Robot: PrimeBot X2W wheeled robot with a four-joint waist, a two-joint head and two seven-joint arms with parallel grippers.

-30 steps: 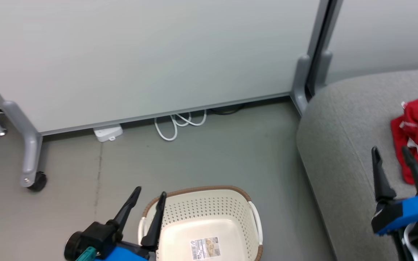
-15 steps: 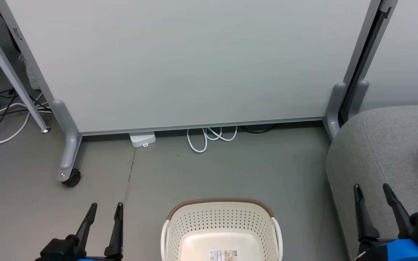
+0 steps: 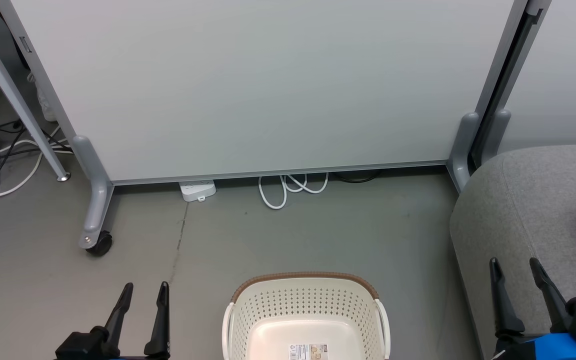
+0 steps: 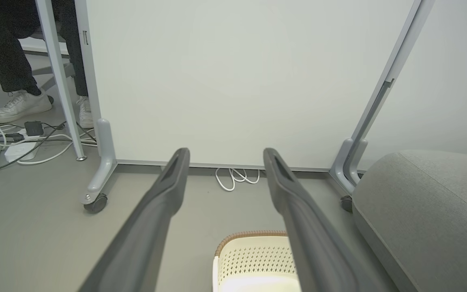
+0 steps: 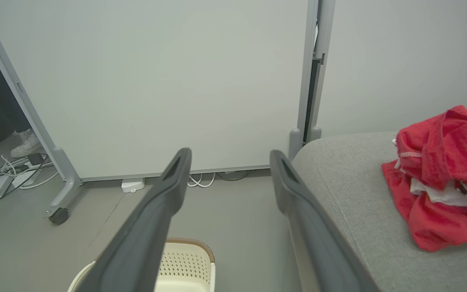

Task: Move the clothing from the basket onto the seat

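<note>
Bright red fabric clothing (image 5: pixel 432 219) sits on the light grey upholstered seat (image 5: pixel 347 194), right of my right claw (image 3: pixel 513 262); cream perforated plastic basket (image 3: pixel 308 301) beside my left claw (image 3: pixel 145 286) looks empty. Both claws gape, empty: looks finished.

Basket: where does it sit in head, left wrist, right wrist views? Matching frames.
Head view: basket at bottom centre, cut by the bottom edge.
Left wrist view: basket at bottom, just right of centre.
Right wrist view: basket at bottom, left of centre.
Shared landmark: white coiled cable under the partition panel.
</note>
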